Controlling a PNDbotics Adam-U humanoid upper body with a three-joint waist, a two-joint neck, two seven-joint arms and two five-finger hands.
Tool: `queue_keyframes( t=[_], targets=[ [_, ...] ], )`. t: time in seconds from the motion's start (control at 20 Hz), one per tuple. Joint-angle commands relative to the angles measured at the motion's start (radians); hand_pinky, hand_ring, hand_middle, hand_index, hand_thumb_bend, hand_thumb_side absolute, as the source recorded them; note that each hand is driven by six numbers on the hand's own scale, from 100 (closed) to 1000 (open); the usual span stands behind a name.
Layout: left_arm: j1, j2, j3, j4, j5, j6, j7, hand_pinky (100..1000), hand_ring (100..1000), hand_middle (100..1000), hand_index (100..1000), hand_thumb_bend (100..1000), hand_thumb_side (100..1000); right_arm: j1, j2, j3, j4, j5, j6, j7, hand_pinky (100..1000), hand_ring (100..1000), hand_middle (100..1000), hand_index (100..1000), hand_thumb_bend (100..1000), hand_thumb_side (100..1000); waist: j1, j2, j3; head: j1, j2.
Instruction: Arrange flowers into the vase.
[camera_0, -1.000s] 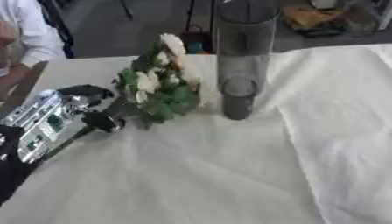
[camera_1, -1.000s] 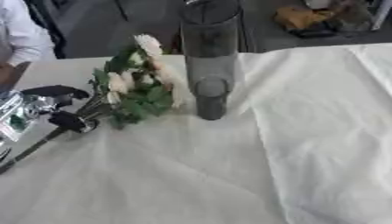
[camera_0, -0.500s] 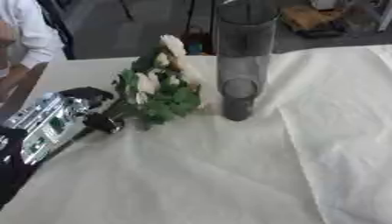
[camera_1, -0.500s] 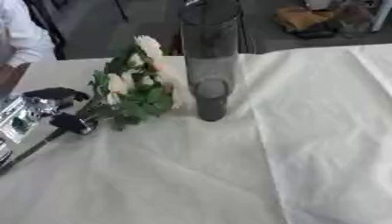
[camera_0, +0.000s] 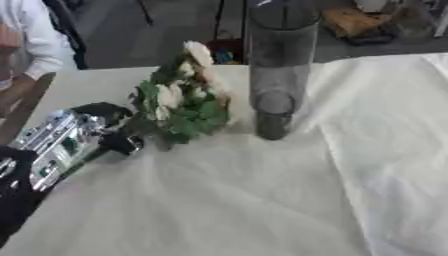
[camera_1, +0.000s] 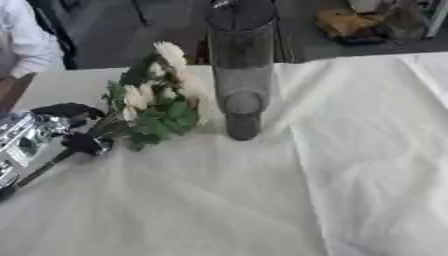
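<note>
A bunch of cream flowers with green leaves (camera_0: 182, 105) lies on the white tablecloth (camera_0: 262, 200), blooms pointing up and away toward the vase. My left hand (camera_0: 103, 131) comes in from the left and its black fingers are open at the stems at the bunch's lower end. A tall smoky grey glass vase (camera_0: 278, 70) stands upright just right of the flowers, a small gap between them. The right hand shows in neither view.
The cloth has a raised fold (camera_0: 346, 150) running down to the right of the vase. A person in a white sleeve (camera_0: 26, 40) sits at the far left edge. Dark floor and a brown bag (camera_0: 354, 22) lie beyond the table.
My left hand has not carried the flower bunch any closer to the vase. The vase has not moved.
</note>
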Motion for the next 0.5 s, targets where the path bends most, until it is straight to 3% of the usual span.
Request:
queue_keyframes(
  t=[0.05, 0.4, 0.5],
  targets=[
    [-0.015, 0.016, 0.013, 0.003, -0.017, 0.004, -0.002, 762, 884, 909, 985, 212, 537, -0.009, -0.007, 0.002, -0.016, -0.001, -0.002, 0.004, 848, 860, 640, 924, 100, 1000, -0.002, -0.017, -0.001, 0.008, -0.017],
    [-0.016, 0.004, 0.019, 0.024, -0.019, 0.003, 0.005, 663, 821, 869, 951, 181, 521, -0.009, -0.006, 0.003, -0.016, -0.001, -0.003, 0.007, 849, 860, 640, 924, 100, 1000, -0.002, -0.015, -0.006, 0.014, -0.021],
    [-0.017, 0.003, 0.018, 0.026, -0.016, 0.003, 0.008, 594, 772, 840, 927, 136, 515, -0.009, -0.006, 0.002, -0.016, -0.001, -0.004, 0.007, 849, 861, 640, 924, 100, 1000, -0.002, -0.016, -0.006, 0.015, -0.021]
  ],
)
